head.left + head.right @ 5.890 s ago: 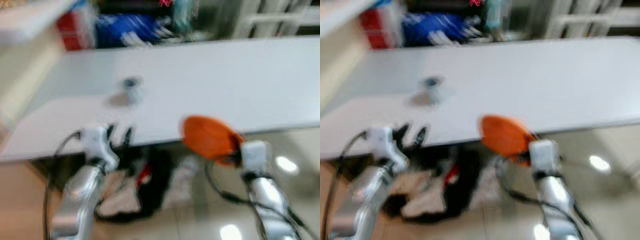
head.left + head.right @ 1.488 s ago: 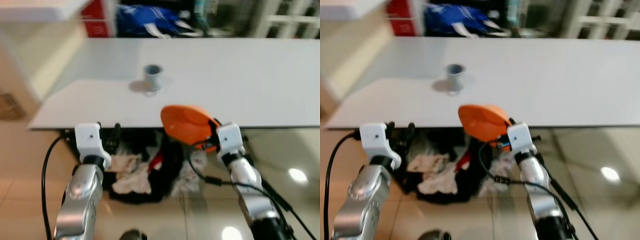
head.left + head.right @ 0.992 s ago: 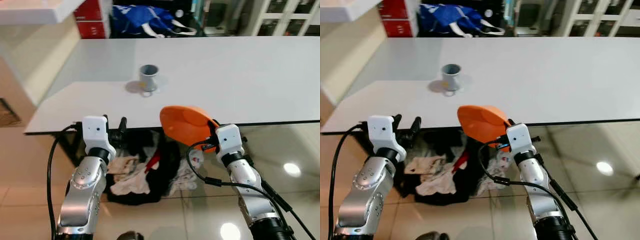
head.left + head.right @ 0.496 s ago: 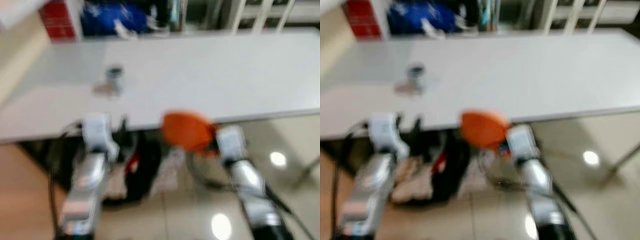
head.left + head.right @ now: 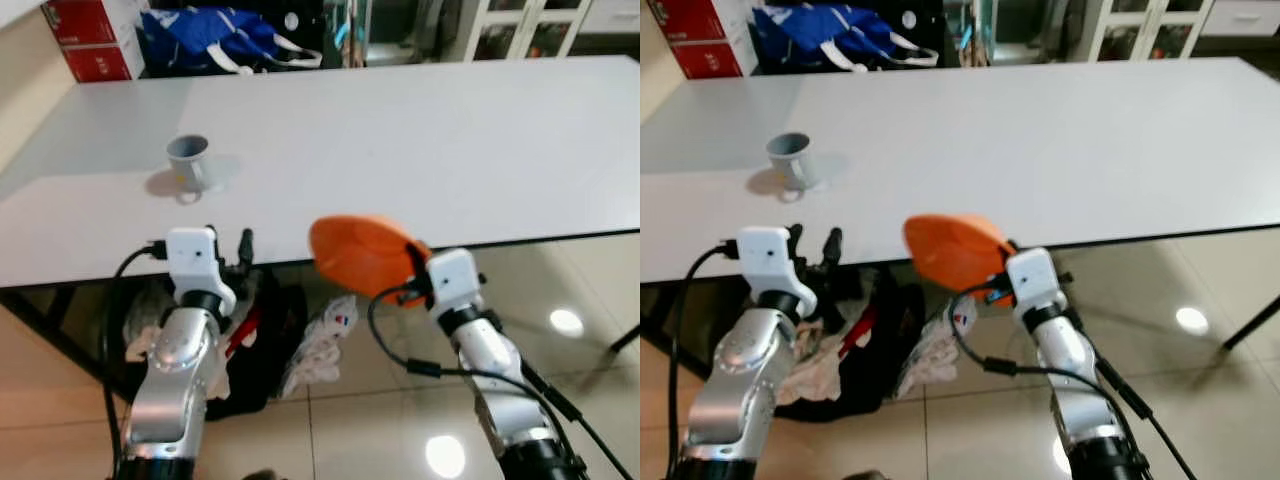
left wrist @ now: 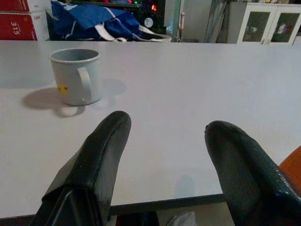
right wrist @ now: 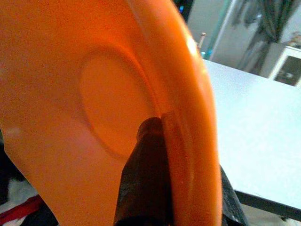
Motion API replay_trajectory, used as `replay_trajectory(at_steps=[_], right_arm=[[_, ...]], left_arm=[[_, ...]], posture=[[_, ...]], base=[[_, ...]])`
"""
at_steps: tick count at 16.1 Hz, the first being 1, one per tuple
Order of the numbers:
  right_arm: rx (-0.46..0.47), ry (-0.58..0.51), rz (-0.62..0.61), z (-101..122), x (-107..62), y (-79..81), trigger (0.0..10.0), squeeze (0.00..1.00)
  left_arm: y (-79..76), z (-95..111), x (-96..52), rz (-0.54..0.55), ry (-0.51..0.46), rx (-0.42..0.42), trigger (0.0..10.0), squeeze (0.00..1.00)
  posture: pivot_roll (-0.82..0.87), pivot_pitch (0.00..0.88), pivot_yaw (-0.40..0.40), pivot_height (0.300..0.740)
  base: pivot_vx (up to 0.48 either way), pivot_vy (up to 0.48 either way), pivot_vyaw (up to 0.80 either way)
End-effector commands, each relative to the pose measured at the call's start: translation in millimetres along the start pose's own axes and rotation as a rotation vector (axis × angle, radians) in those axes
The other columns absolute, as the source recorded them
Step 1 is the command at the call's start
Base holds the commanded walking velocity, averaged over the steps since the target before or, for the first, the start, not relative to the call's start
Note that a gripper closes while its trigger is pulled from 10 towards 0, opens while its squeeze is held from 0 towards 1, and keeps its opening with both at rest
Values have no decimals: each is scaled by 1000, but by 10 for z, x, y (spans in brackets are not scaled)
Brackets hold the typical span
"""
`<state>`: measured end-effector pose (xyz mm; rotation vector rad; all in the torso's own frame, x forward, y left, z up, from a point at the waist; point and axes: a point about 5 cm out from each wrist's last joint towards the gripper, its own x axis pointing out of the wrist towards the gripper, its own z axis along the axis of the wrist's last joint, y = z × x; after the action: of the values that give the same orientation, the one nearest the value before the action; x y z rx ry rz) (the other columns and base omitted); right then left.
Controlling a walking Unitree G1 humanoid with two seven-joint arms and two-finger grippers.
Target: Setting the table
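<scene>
An orange plate (image 5: 362, 253) is held tilted at the near edge of the long white table (image 5: 420, 150), with my right gripper (image 5: 414, 278) shut on its rim. In the right wrist view one black finger (image 7: 143, 174) presses against the plate's inner face. A grey mug (image 5: 189, 160) with a small yellow sticker stands on the table toward its left end. My left gripper (image 5: 228, 250) hovers open just over the table's near edge, a little to the right of the mug (image 6: 77, 75), its two fingers (image 6: 101, 155) spread with nothing between them.
A pile of clothes and bags (image 5: 265, 340) lies on the tiled floor under the table. Behind the table are a blue bag (image 5: 205, 40), red boxes (image 5: 90, 45) and white cabinets (image 5: 520, 30). A table leg (image 5: 625, 340) shows at the right.
The whole picture has shifted and sharpened as the camera moved; the mug now sits further left. Both grippers have shifted and turned a little, the plate still in the right one.
</scene>
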<state>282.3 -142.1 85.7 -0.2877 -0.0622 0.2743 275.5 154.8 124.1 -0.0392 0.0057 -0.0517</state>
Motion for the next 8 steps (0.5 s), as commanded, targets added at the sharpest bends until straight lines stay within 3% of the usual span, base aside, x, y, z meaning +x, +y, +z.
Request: replay_trajectory(at_steps=[1,5,8], right_arm=[[4,-65,-6,152,55,-28,0,0],[3,-67,5,155,59,-20,0,0],[1,-68,14,154,53,-9,0,0]], left_arm=[[19,71,11,5,-24,21,10000,0],[7,71,26,6,-29,9,10000,0],[-8,82,44,0,-20,87,10000,0]], posture=[[-14,0,29,740],[-19,0,30,740],[-20,0,31,740]], base=[[352,326,0],[377,295,0],[437,96,0]])
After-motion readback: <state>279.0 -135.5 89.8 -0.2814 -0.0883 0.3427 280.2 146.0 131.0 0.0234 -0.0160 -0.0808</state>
